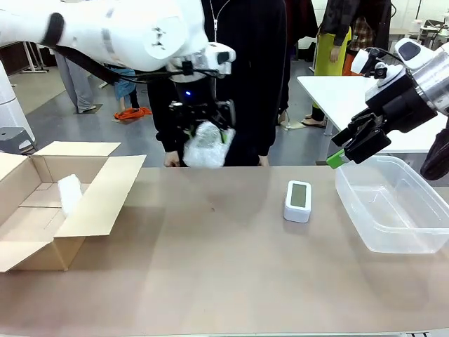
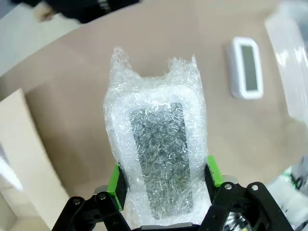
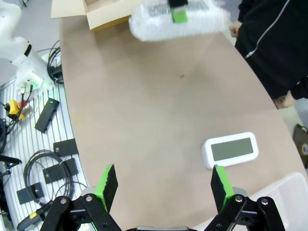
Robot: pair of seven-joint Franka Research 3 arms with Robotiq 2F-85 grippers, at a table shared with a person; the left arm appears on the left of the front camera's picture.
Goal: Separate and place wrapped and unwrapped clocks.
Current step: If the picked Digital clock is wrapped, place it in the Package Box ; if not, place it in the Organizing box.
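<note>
Brown tabletop spans the front view, with grey floor and a white table behind it. One wrapped clock hangs above the far middle of the table, clamped in the left gripper, clear of the surface. In the left wrist view the bubble-wrapped bundle stands lengthwise between the green pads, which press on its two long sides near its lower end; the jaws are still mostly open on it, and a dark screen shows through the wrap. A second wrapped clock lies inside the open cardboard box at the table's left edge. The bare clock sits on the table right of centre, screen up, just beside a clear plastic bin and not touching it. The right gripper hovers over the bin's near-left corner, jaws spread wide and holding nothing; in its wrist view the bare clock lies below, close to one finger. A person in black stands at the far side.
</note>
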